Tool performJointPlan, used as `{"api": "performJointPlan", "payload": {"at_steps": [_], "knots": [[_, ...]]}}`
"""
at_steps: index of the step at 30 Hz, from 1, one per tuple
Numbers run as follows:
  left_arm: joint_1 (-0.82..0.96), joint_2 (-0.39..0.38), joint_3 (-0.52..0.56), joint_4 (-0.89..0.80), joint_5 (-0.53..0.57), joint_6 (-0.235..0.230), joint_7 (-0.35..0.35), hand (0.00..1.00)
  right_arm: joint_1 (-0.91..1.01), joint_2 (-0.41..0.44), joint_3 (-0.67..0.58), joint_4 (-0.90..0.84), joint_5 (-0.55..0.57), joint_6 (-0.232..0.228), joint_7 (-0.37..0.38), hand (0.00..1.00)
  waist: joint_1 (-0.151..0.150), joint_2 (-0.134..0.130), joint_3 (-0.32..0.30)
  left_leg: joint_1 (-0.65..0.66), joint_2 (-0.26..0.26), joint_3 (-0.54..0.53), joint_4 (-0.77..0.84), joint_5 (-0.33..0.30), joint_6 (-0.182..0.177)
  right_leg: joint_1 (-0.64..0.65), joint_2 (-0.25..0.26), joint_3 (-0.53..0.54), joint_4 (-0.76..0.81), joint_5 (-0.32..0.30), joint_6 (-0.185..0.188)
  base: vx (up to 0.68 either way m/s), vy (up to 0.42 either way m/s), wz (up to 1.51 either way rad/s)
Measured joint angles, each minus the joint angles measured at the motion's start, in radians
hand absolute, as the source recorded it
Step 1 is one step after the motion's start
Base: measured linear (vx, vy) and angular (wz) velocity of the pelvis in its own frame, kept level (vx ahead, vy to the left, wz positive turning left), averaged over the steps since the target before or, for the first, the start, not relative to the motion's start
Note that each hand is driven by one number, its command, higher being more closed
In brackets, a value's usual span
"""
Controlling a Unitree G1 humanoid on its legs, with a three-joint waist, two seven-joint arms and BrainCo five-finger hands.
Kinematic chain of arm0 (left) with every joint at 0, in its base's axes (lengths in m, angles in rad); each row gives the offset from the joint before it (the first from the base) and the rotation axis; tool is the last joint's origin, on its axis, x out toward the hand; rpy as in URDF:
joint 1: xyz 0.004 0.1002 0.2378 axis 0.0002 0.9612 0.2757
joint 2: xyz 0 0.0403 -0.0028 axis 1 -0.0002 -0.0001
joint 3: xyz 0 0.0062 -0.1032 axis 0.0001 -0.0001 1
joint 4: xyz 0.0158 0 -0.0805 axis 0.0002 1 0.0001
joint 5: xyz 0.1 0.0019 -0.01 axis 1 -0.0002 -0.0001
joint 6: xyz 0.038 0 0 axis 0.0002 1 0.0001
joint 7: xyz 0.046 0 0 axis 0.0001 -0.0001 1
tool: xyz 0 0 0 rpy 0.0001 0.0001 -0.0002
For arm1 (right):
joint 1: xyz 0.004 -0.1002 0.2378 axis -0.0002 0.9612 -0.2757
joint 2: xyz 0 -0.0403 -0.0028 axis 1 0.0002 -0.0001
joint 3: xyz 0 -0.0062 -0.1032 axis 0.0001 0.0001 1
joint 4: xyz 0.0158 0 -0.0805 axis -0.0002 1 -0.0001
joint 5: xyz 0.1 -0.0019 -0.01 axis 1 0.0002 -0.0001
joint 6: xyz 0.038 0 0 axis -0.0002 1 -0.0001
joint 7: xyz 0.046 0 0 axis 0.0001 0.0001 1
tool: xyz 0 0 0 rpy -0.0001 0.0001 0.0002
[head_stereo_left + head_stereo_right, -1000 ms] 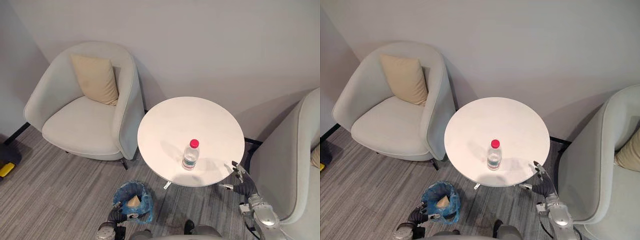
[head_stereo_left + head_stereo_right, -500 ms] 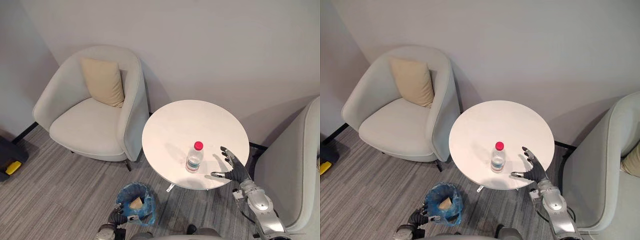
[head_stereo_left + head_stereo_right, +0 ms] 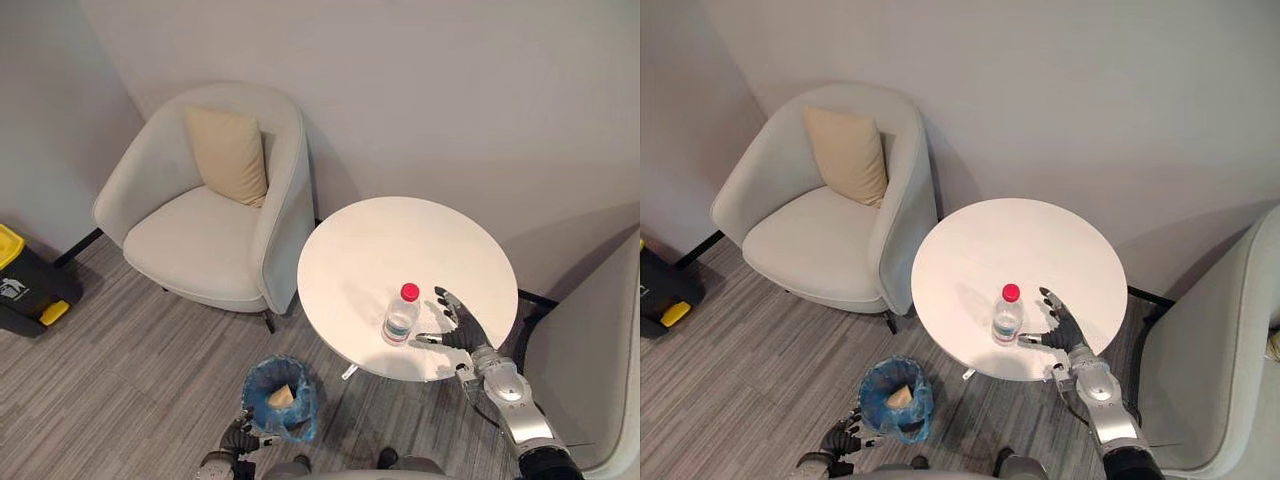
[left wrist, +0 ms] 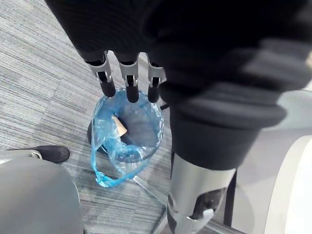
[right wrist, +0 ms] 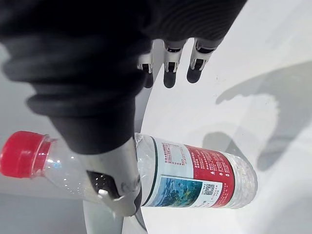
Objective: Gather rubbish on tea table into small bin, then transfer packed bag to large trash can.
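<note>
A clear plastic bottle with a red cap stands upright on the round white worktop, near its 6 o'clock edge. The right hand hovers at the bottle's 3 o'clock, its fingers released and spread, thumb just beside the bottle. On the grey floor, at the worktop's 7 o'clock, sits a small bin lined with a blue plastic bag, holding a tan paper scrap. The left hand hovers at the bin's 7 o'clock with its fingers released.

The round table lies bare all round the bottle.
</note>
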Motion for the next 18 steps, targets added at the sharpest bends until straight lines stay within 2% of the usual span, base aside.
{"api": "performJointPlan", "payload": {"at_steps": [9,18], "knots": [[-0.003,0.0,-0.033,-0.002,0.0,0.0,0.0,0.0,-0.093,0.015,0.032,0.104,0.029,0.009,-0.021,0.0,0.023,0.01,0.014,-0.032,0.0,-0.017,0.002,0.007,-0.004,-0.02,-0.001,-0.018,-0.004,0.001,-0.001,-0.01,-0.012,0.05],[-0.004,0.0,-0.043,-0.01,-0.001,0.0,0.0,0.0,-0.204,0.044,0.096,0.171,0.051,0.015,-0.039,0.0,0.038,0.014,0.066,-0.054,-0.002,-0.026,0.005,0.017,-0.007,-0.037,-0.005,-0.029,0.006,0.003,-0.005,-0.01,-0.009,0.03]]}}
